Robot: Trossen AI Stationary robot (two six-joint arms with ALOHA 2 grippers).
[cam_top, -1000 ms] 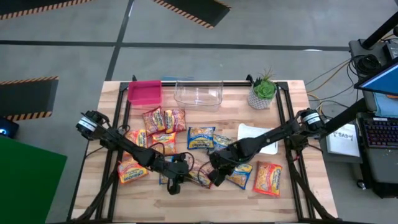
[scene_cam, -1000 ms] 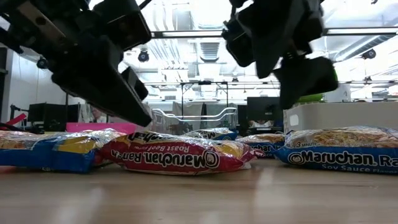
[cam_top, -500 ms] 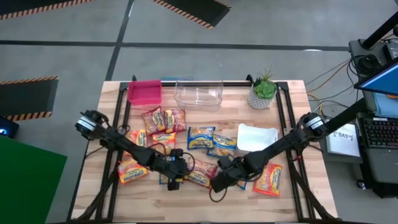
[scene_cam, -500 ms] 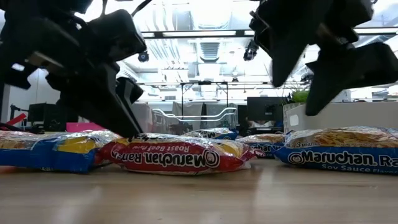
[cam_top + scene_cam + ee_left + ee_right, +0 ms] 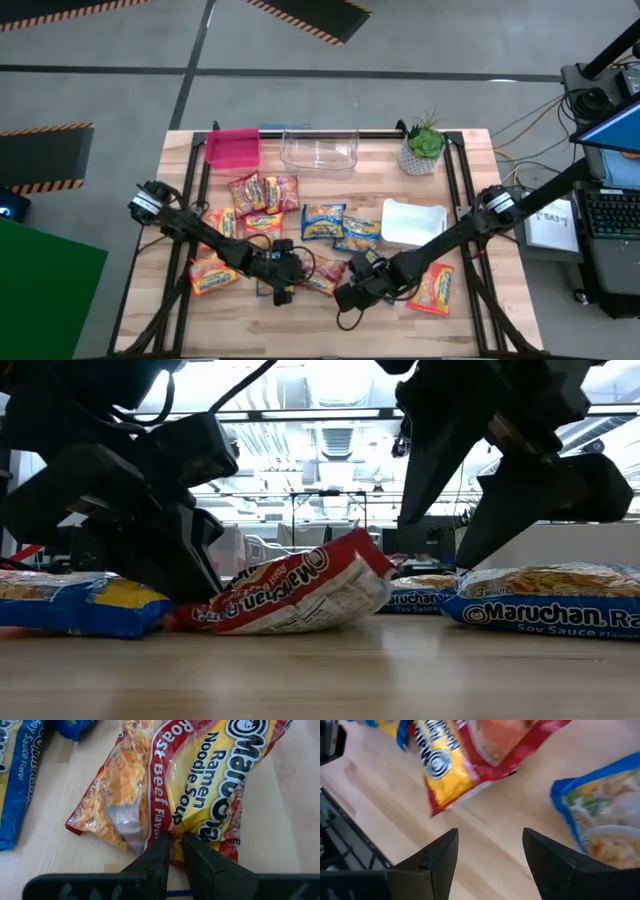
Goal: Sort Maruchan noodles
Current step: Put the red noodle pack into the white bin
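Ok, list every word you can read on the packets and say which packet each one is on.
"Maruchan", "Ramen Noodle Soup", "Roast Beef Flavor": red packet, its edge pinched in the left gripper.
"Maruchan", "3 minute", "Soy Sauce Flavor" (partly cut off): blue packet at the right of the low view.
"Soy Sauce Flavor" (partly cut off): blue packet in the left wrist view.
Small print on the red packet's edge: too small to read.

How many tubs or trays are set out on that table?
3. A pink tub sits at the far left edge, a clear tub right beside it, and a white tray lies nearer the right side, partly under the right arm. None seems hidden.
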